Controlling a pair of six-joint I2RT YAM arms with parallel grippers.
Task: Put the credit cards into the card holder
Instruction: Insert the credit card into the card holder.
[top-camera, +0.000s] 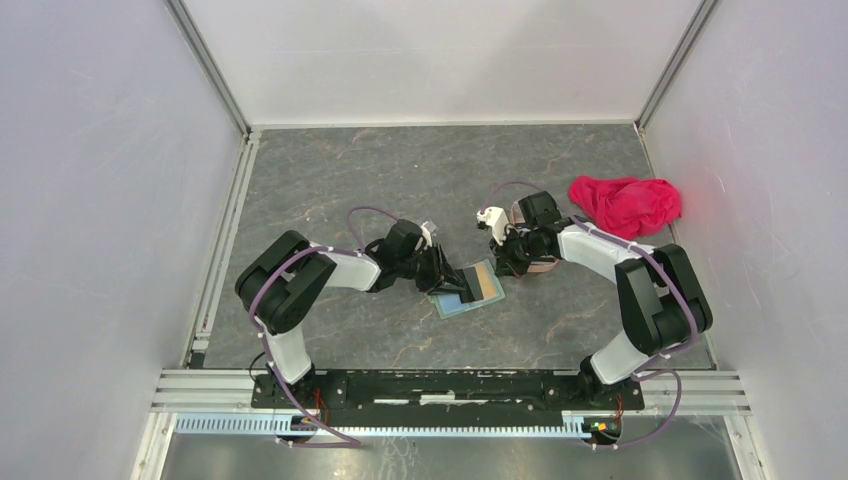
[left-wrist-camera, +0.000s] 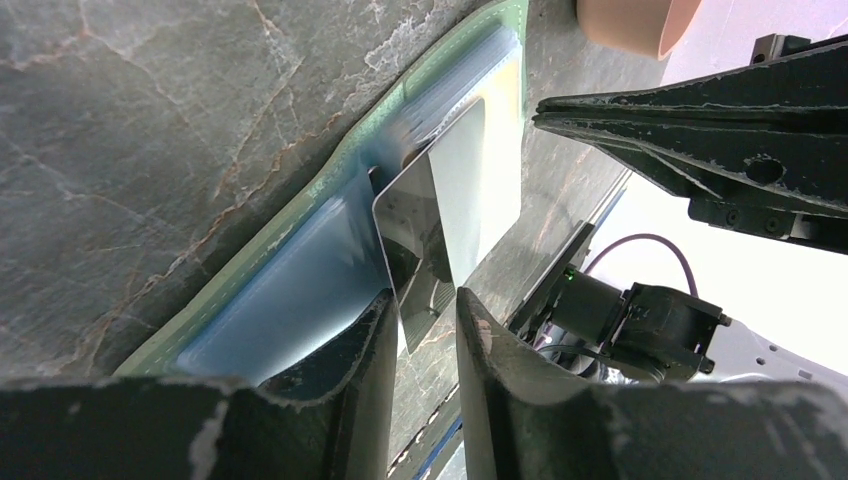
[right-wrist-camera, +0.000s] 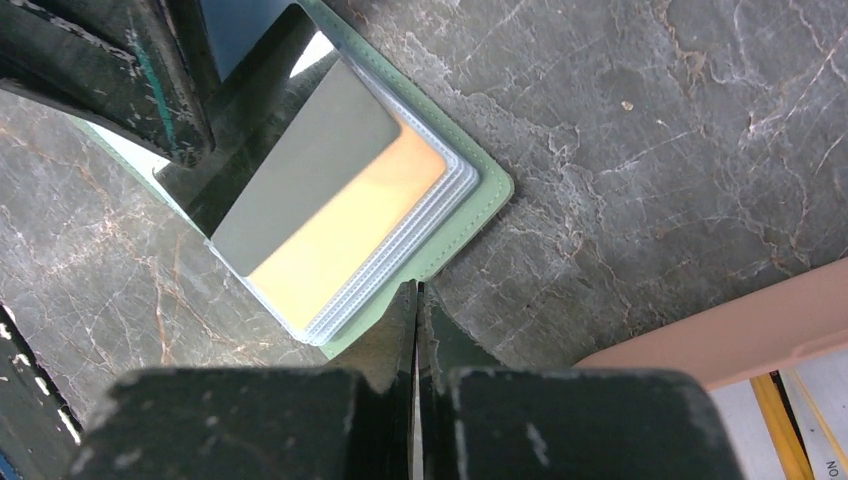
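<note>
The sage-green card holder (top-camera: 462, 299) lies open in the middle of the table, pale blue pockets up. A yellow-orange credit card (right-wrist-camera: 340, 235) sits in its clear sleeves. A grey credit card (right-wrist-camera: 300, 170) slants over that one, its far end at the sleeves. My left gripper (left-wrist-camera: 425, 295) is part open at the grey credit card's (left-wrist-camera: 415, 235) near end, with the left finger (left-wrist-camera: 375, 350) against it. In the top view my left gripper (top-camera: 450, 279) is at the holder's left side. My right gripper (right-wrist-camera: 417, 288) is shut and empty, its tips at the holder's green rim (right-wrist-camera: 480, 200).
A pinkish-brown tray (right-wrist-camera: 730, 330) lies just right of the holder, under my right wrist (top-camera: 530, 245). A red-pink cloth (top-camera: 625, 203) is bunched at the back right. White walls close in the table on three sides.
</note>
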